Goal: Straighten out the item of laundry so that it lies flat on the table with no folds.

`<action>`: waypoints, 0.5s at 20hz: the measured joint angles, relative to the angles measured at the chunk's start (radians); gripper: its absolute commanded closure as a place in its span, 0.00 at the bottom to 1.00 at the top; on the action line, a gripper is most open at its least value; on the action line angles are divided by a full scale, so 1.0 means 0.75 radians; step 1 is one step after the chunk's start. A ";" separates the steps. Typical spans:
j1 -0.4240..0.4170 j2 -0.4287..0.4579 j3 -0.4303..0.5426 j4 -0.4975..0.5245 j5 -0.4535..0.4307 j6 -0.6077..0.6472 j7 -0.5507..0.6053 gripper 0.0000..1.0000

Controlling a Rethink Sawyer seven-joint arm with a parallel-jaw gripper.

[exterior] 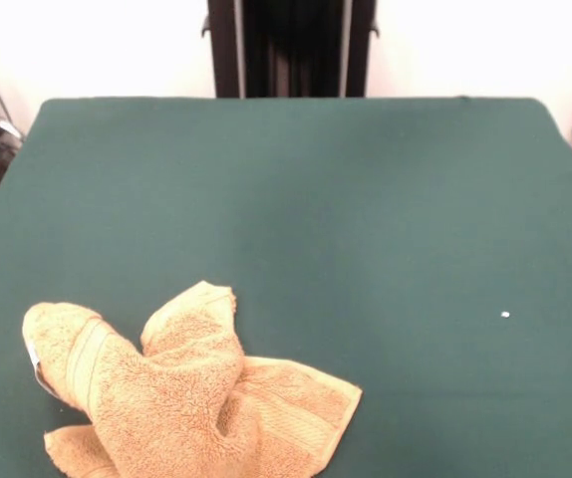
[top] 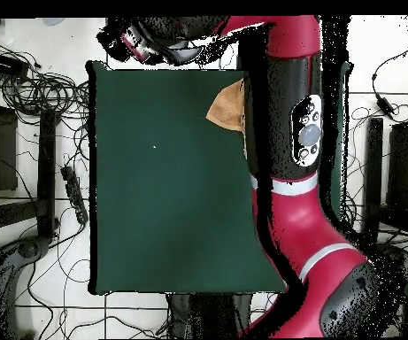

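Observation:
The orange-tan towel (exterior: pixel 191 398) lies crumpled at the near left corner of the green table (exterior: pixel 296 199) in the front view. It is bunched into several folds, with one corner flat to the right and a woven band showing on its left lobe. Its lower part runs off the bottom of the picture. In the overhead view only a tan piece of the towel (top: pixel 227 108) shows beside the red arm (top: pixel 287 115), which covers the rest. The arm's end, with the gripper (top: pixel 129 40), reaches past the table's top edge there. The front view shows no gripper.
A small white speck (exterior: pixel 505 315) lies on the cloth right of centre. The black pedestal (exterior: pixel 291 48) stands behind the table's far edge. Cables and gear (top: pixel 39 97) lie on the floor around the table.

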 measured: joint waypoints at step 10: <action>0.003 -0.130 -0.141 0.179 0.203 -0.054 0.313 0.00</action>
